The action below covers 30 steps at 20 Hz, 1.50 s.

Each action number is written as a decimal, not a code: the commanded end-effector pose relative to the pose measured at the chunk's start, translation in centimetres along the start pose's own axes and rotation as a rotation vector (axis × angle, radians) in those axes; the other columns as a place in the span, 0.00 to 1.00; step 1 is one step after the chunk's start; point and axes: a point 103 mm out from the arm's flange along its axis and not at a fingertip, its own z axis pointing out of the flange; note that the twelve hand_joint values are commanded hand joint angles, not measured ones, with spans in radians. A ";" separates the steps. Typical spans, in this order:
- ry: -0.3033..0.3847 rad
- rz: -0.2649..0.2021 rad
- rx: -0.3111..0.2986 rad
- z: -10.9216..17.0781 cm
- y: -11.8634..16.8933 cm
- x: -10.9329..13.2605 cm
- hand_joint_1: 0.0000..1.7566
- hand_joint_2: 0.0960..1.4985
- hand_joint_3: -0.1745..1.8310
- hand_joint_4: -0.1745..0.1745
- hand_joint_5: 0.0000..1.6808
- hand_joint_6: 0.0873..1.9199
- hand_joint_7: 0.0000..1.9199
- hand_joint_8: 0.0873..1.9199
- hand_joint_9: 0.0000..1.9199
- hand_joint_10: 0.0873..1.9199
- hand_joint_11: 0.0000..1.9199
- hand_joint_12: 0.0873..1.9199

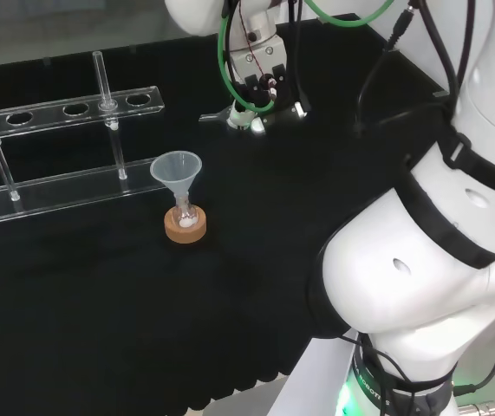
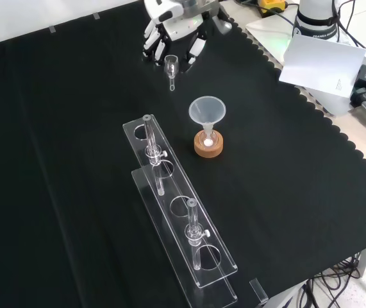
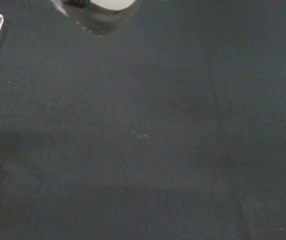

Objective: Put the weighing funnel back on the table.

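Note:
The weighing funnel [image 1: 218, 115] [image 2: 172, 70], a small clear scoop with a short stem, is held over the black cloth at the far end of the bench. Its stem points away from the hand [image 1: 256, 82] [image 2: 179, 25]. The hand's fingers curl down around the cup end, which sits between the fingertips. I cannot tell whether the piece touches the cloth. In the wrist view a blurred white part of the hand [image 3: 107, 5] hangs over bare black cloth.
The big funnel [image 1: 176, 169] [image 2: 207, 110] stands in a small flask on a cork ring [image 1: 185, 230] [image 2: 208, 146], mid-bench. A clear rack [image 1: 65, 113] [image 2: 176, 212] with glass tubes stands beside it. White paper [image 2: 317, 61] lies off the cloth's edge.

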 end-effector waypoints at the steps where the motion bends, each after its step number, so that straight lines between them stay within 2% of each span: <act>1: 0.036 -0.012 0.014 1.6 4.4 -1.1 0.64 0.68 0.00 1.00 0.81 0.17 0.26 0.30 0.44 0.14 0.36 0.55; 15: 0.032 -0.058 0.056 5.1 10.8 0.2 0.64 0.68 0.00 1.00 0.80 0.18 0.26 0.30 0.44 0.14 0.37 0.55; 30: 0.024 -0.143 0.074 8.0 14.9 2.0 0.64 0.68 0.00 1.00 0.80 0.18 0.26 0.30 0.44 0.14 0.37 0.54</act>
